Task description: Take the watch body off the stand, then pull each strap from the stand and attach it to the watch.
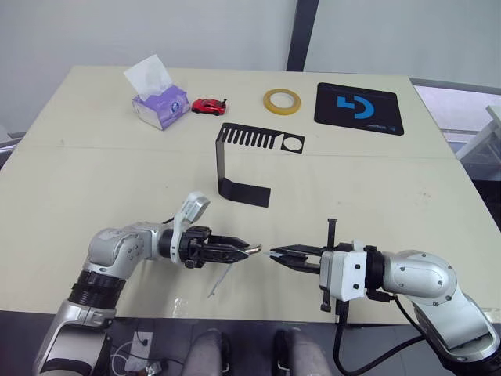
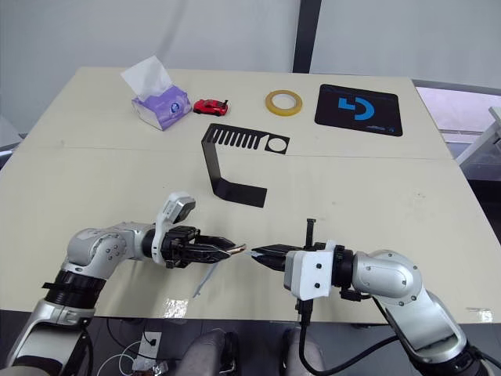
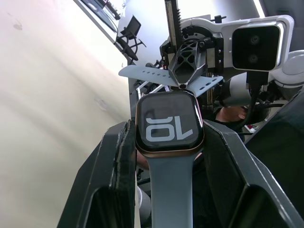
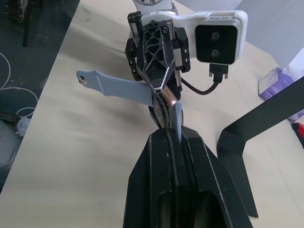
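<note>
My left gripper (image 1: 252,250) is shut on the watch body (image 3: 168,124), a black square case with white digits. One pale blue strap (image 3: 168,190) is fixed to it and sticks out toward the table's front edge. Tip to tip with it, my right gripper (image 1: 275,254) is shut on the second strap (image 3: 142,73), the one with small holes, held crosswise close to the watch's free end. Both grippers hover low over the near part of the table. The black stand (image 1: 243,160) is behind them at mid table, with nothing on its slotted top plate.
Along the far side of the beige table (image 1: 391,196) stand a purple tissue box (image 1: 160,102), a red toy car (image 1: 208,106), a roll of yellow tape (image 1: 281,101) and a black mat with a blue logo (image 1: 358,108). The table's front edge runs just under both forearms.
</note>
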### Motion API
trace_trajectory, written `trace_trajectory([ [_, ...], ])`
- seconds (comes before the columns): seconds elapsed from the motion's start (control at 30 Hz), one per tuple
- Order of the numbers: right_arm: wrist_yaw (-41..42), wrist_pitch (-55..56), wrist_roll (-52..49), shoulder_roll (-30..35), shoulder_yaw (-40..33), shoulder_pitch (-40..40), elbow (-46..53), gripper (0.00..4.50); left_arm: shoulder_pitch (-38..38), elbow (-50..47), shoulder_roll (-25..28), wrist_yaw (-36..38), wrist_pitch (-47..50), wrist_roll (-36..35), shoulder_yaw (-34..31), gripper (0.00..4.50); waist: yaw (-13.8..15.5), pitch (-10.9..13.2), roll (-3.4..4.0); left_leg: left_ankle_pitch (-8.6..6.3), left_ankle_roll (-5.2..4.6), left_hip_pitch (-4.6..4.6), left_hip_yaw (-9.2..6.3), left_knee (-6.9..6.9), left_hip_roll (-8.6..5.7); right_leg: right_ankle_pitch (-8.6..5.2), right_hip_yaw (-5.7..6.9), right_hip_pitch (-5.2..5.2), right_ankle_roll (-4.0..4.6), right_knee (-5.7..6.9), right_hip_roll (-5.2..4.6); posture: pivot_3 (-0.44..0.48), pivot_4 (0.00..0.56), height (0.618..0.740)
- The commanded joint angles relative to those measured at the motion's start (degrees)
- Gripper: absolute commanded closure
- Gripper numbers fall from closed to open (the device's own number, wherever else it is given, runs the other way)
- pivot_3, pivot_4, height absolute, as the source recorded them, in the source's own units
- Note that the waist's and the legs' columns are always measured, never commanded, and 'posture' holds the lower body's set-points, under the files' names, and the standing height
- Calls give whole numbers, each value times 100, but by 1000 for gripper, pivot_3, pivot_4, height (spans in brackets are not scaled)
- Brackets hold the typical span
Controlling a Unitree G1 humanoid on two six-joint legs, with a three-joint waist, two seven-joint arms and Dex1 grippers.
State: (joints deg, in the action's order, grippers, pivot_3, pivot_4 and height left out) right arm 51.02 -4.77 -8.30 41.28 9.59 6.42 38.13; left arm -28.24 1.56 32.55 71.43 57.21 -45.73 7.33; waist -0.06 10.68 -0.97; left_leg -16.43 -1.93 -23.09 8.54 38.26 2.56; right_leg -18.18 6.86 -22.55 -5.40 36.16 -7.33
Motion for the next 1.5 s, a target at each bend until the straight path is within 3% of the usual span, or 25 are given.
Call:
trace_trajectory([
  [0.03,-50,55,50,-35,27,48,74,4500,-62,-332,-58,-126,-6,-64,-106,2870,-1,0,0,0,0,0,0,0,0,0,0,0,0,0,0,0,150,740],
  [1.5,-41,333,24,-21,-128,-170,-150,4500,202,-365,-116,-332,-156,1,-93,2870,1,0,0,1,-1,0,0,0,-1,0,0,0,0,1,-2,0,150,740],
])
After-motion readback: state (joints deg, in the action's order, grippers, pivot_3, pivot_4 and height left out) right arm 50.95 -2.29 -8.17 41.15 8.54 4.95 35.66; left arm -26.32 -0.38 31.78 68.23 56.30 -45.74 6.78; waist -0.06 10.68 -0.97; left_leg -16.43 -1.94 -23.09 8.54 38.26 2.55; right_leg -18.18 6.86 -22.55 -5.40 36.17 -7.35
